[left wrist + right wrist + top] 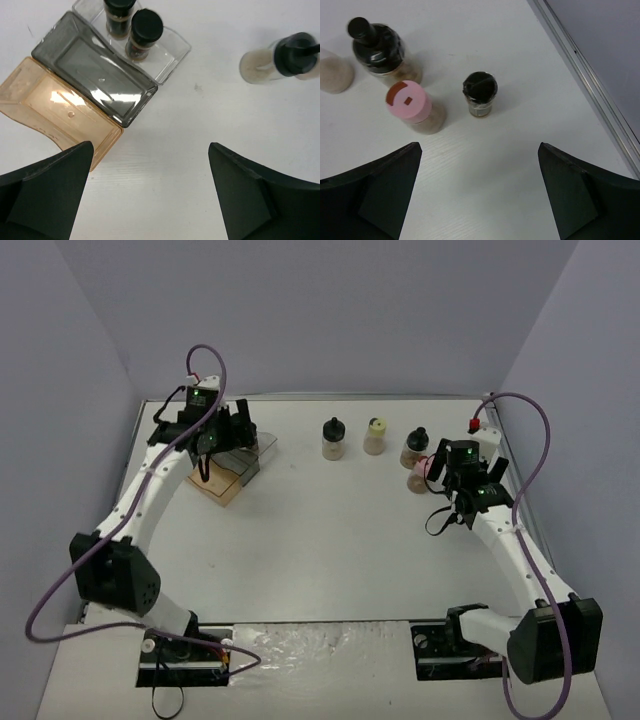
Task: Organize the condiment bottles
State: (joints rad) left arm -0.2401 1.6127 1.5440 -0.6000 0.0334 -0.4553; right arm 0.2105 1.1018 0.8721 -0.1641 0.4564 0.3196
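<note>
A stepped tray [75, 107] has clear, grey and amber steps. Two slim black-capped bottles [142, 32] stand on its clear top step. My left gripper [150, 200] is open and empty, just in front of the tray's amber end; in the top view it [230, 433] hovers over the tray [225, 485]. A rounder black-capped bottle [280, 60] stands to the right. My right gripper [480, 195] is open and empty, short of a pink-capped bottle [412, 105], a slim black-capped bottle [480, 92] and a rounder black-capped bottle [380, 50]. A yellow-green-capped bottle [375, 436] stands at the back.
The table's right edge and wall rail [590, 65] run close beside the slim black-capped bottle. In the top view the loose bottles form a row along the back, from the middle [333, 438] to the right [415, 448]. Purple cables loop over both arms.
</note>
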